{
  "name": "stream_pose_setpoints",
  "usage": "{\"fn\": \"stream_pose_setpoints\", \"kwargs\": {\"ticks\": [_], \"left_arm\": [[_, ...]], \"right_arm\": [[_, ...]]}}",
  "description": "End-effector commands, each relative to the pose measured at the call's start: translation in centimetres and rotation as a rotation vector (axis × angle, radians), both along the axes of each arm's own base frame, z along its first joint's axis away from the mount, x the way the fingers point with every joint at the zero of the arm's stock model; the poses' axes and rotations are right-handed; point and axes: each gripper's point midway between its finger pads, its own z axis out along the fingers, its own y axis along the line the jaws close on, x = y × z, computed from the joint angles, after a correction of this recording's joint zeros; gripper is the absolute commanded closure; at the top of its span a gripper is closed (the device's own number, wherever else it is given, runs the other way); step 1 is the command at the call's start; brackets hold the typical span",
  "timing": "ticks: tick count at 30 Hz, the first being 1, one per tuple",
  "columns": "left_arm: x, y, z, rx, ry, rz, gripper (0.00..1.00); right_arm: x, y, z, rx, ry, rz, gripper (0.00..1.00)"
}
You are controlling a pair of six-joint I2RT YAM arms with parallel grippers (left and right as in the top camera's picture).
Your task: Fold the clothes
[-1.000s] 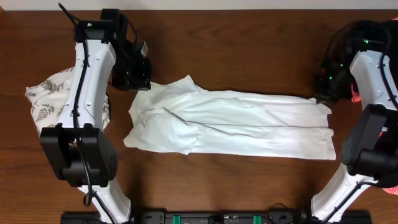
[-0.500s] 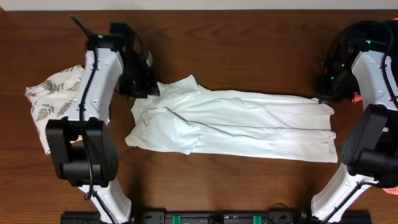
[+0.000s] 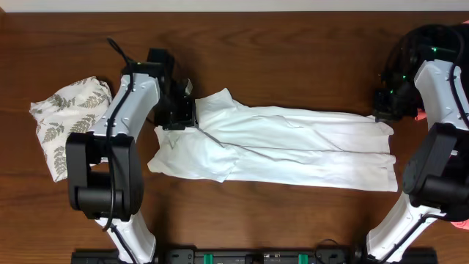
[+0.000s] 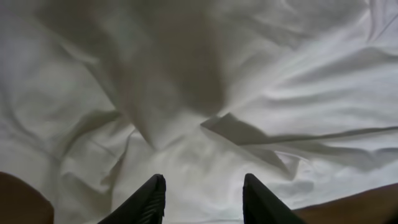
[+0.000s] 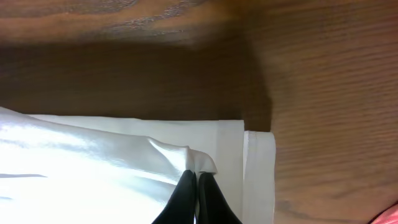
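The clothes here are chiefly a white T-shirt (image 3: 293, 143), folded lengthwise into a long band across the table. My left gripper (image 3: 179, 111) hovers over its upper left part, open. In the left wrist view its gripper (image 4: 202, 186) has both dark fingers apart above rumpled white cloth (image 4: 186, 93), with nothing between them. My right gripper (image 3: 381, 111) is at the shirt's upper right corner. In the right wrist view that gripper (image 5: 196, 177) is shut, pinching a small raised fold of the shirt (image 5: 93, 162) near its hem.
A leaf-print garment (image 3: 66, 121) lies bunched at the table's left. A sliver of coral-pink cloth (image 3: 421, 114) shows behind the right arm, and coral-pink cloth (image 5: 388, 218) also shows in the right wrist view's corner. Bare wood (image 3: 293, 59) lies behind the shirt.
My left gripper has opened and moved down over the shirt's upper left part. The right gripper has stayed put.
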Motion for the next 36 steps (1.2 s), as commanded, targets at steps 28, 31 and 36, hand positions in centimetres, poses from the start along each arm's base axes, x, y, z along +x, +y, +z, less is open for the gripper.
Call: {"fn": "stream_pose_setpoints", "kwargs": {"ticks": [28,31,36], "left_arm": [[1.3,1.6,-3.1,0.102,0.024,0.128,0.58],[1.1,1.6,-3.8,0.104,0.044,0.127,0.59],[1.2,1.6,-3.9,0.104,0.039,0.126,0.79]], "right_arm": [[0.2,-0.5,1.0,-0.022,-0.030,-0.017,0.98],[0.2,-0.5,1.0,-0.022,-0.030,-0.017,0.98],[0.2,-0.5,1.0,-0.022,-0.030,-0.017,0.98]]}}
